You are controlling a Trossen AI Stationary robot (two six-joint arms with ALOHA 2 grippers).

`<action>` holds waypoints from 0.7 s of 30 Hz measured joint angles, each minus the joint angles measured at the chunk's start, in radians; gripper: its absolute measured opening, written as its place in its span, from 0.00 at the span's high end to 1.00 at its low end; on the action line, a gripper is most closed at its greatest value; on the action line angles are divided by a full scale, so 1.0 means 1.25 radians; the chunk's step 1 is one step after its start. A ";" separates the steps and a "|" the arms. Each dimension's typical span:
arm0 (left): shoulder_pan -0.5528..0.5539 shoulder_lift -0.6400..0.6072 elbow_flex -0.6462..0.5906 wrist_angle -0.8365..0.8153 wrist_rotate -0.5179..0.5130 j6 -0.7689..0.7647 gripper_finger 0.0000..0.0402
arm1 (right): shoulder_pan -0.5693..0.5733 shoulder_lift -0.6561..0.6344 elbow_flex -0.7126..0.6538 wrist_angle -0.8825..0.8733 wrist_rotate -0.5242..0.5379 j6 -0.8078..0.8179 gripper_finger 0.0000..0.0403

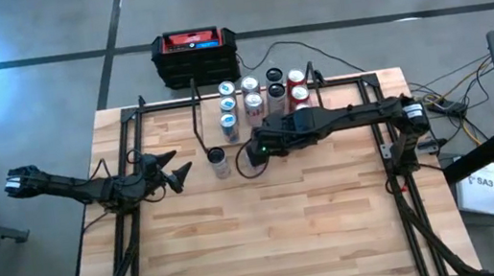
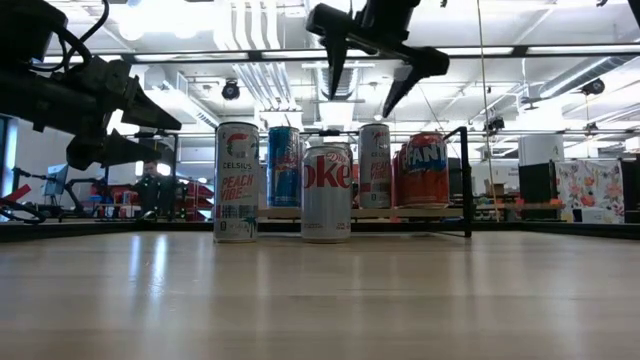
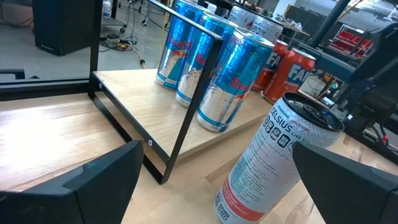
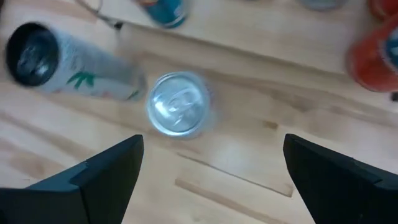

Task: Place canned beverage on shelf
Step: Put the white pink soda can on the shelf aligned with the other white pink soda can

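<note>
Up high, looking down, the shelf [image 1: 261, 97] sits at the back of the table [image 1: 281, 240] with many cans on it. Two cans stand on the table just in front of the shelf: the tall can [image 1: 219, 161] and the short silver can [image 1: 252, 159]. The right gripper [image 1: 254, 156] hangs right over the short silver can. The left gripper [image 1: 172, 168] waits near the tall can, to its left.

Down low, the tall can [image 2: 237, 182] and the short silver can [image 2: 326, 192] stand in front of the shelf [image 2: 360, 212]. The right gripper [image 2: 365, 75] is well above them, jaws wide, holding nothing. The left gripper [image 2: 165, 135] is up too, with jaws wide and empty.

From the left wrist, the tall can [image 3: 273, 158] is close, with the shelf [image 3: 149, 106] beside it.

From the right wrist, the short silver can [image 4: 178, 104] is between the fingers [image 4: 106, 171] but off to one side. The tall can [image 4: 68, 65] is very near it.

If the gripper comes down like this, one finger could bump a can and knock it over. It could roll away or hit the cans on the shelf.
</note>
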 joint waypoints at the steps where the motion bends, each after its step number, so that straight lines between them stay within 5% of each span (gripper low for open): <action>1: 0.000 0.000 0.000 0.000 0.000 0.000 0.01 | 0.008 0.006 0.000 0.010 0.000 -0.013 0.08; 21: 0.000 0.003 0.000 0.000 0.000 0.000 0.01 | 0.071 0.025 0.000 0.253 -0.006 -0.238 0.08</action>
